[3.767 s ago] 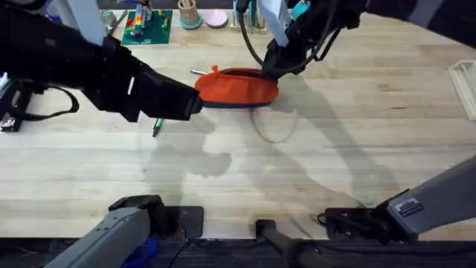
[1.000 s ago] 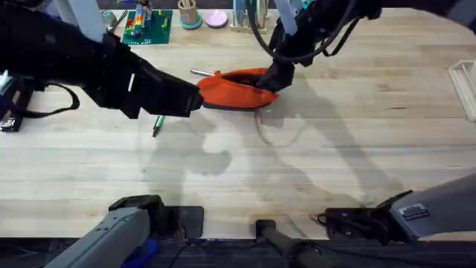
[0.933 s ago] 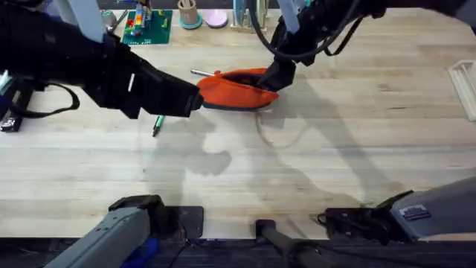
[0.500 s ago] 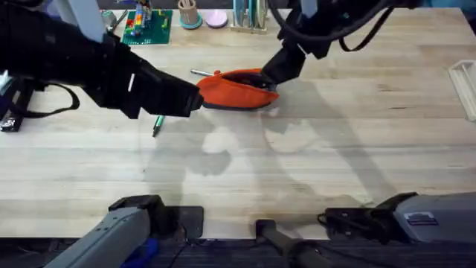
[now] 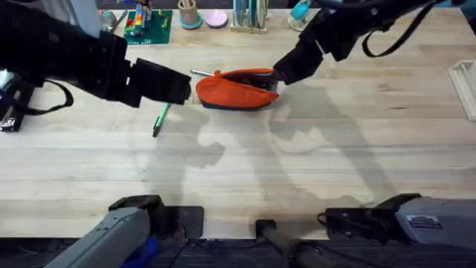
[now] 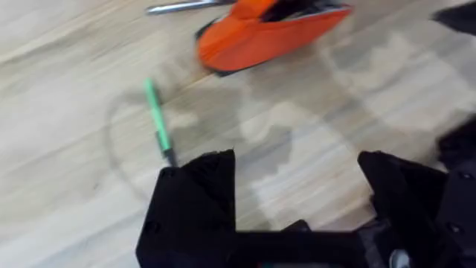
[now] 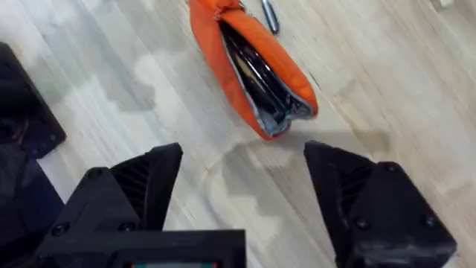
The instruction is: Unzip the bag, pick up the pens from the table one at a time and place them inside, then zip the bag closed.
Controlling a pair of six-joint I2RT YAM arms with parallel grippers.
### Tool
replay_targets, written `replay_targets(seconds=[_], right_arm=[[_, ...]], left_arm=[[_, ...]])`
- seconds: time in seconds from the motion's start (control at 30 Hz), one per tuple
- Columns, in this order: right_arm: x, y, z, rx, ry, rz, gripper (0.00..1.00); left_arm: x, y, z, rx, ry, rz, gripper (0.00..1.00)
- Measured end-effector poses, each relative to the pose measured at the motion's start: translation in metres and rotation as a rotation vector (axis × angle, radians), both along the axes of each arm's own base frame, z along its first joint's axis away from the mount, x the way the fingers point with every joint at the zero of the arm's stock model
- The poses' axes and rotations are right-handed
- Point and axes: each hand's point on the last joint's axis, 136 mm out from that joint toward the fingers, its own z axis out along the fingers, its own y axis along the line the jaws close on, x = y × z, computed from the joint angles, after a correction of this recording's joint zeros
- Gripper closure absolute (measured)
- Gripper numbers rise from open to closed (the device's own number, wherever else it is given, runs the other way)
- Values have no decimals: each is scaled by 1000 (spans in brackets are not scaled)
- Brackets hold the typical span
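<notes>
From my station I see the bag (image 7: pixel 253 67) as matt orange cloth with a grey lining at its open mouth, the green pen (image 6: pixel 158 123) as smooth plastic, and the table (image 5: pixel 312 179) as pale, grained wood with a soft sheen.

Overhead looks down; both wrists near, sharing bag (image 5: pixel 236 88).
</notes>
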Motion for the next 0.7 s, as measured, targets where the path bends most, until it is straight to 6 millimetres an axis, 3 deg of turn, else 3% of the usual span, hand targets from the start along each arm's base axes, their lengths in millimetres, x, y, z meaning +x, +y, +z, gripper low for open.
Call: replay_targets(seconds=[0.43,0.7], right_arm=[[-2,-27,23,24,-40,-84,5],[-9,-41,21,10,-3,-119,5]], left_arm=[[8,40,-8,160,27,218,6],[26,52,-24,214,82,249,5]])
